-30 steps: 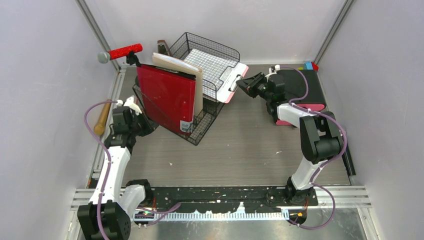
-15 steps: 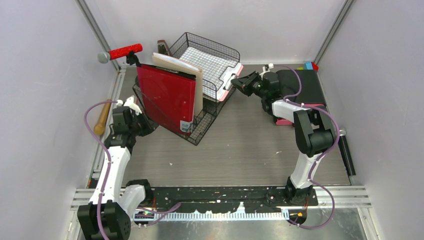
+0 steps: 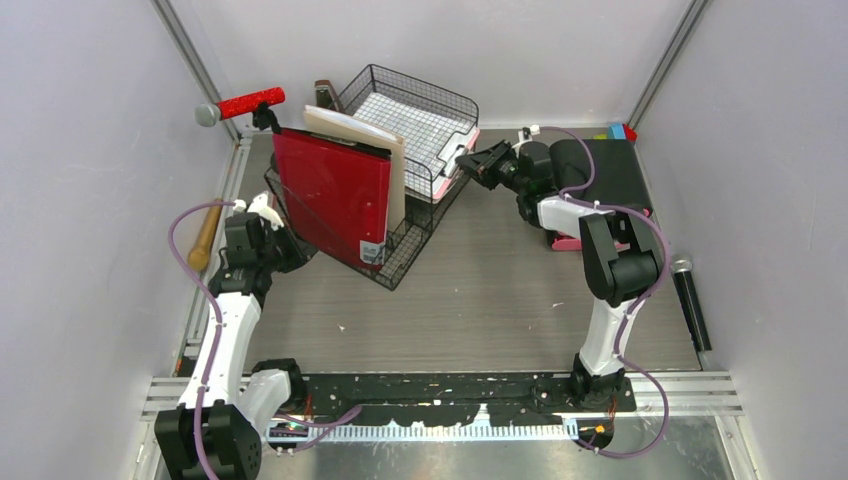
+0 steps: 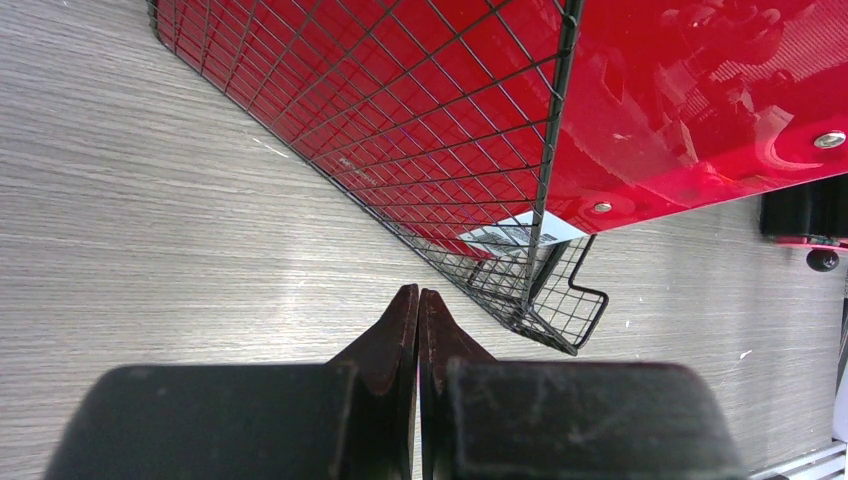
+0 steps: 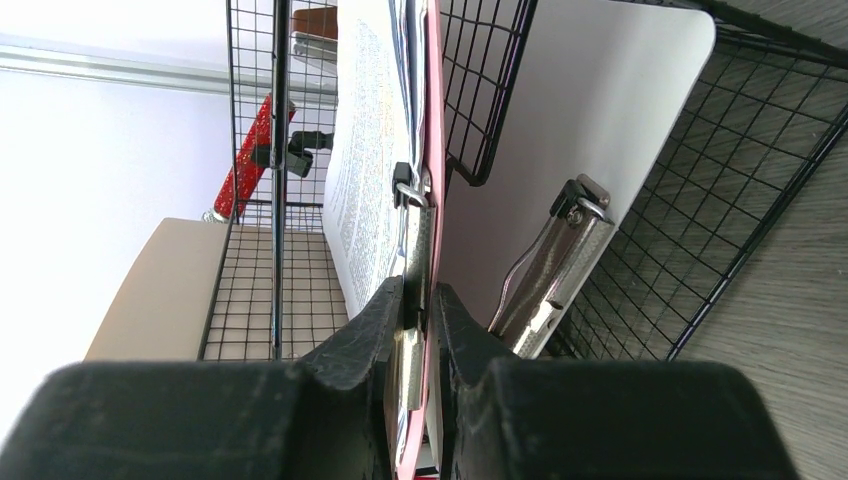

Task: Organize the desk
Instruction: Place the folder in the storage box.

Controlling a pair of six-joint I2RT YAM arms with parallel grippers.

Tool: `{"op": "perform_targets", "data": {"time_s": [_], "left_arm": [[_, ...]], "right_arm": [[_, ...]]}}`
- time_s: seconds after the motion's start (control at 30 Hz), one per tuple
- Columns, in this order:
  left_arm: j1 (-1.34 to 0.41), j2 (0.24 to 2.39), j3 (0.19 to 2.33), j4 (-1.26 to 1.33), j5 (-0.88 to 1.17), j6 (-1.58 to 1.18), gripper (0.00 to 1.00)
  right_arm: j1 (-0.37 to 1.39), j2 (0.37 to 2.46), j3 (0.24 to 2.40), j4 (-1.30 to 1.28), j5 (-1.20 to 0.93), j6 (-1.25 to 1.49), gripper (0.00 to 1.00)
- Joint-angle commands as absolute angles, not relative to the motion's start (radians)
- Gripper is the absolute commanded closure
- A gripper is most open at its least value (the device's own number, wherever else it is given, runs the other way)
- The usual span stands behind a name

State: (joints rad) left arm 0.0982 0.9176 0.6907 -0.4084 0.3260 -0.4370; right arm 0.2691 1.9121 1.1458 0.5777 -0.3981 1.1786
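Clipboard [image 5: 432, 150] slid inward, right tool [image 5: 418, 295] clamped (wrist-view)

Grey wood-grain desk [image 3: 480, 290]. On it: wire-mesh rack [image 3: 405, 255] back left, drawer unit [image 3: 612, 170] back right, microphone [image 3: 690, 305] by right wall.

No text can be read. A white barcode label [image 4: 512, 236] is stuck on the red binder [image 4: 700, 100] — its print is too small. The printed sheet [image 5: 365, 180] on the pink clipboard [image 5: 433, 120] is likewise illegible.
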Motion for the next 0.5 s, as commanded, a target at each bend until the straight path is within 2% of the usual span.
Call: {"op": "perform_targets", "data": {"time_s": [0.0, 0.47], "left_arm": [[0.094, 0.902, 0.699, -0.368, 0.345, -0.425, 1.0], [0.095, 0.895, 0.699, -0.366, 0.35, -0.425, 1.0]], "right_arm": [[0.305, 1.942, 1.193, 0.609, -0.407, 1.162, 0.99], [0.317, 1.952, 1.19, 0.527, -0.394, 1.118, 0.93]]}}
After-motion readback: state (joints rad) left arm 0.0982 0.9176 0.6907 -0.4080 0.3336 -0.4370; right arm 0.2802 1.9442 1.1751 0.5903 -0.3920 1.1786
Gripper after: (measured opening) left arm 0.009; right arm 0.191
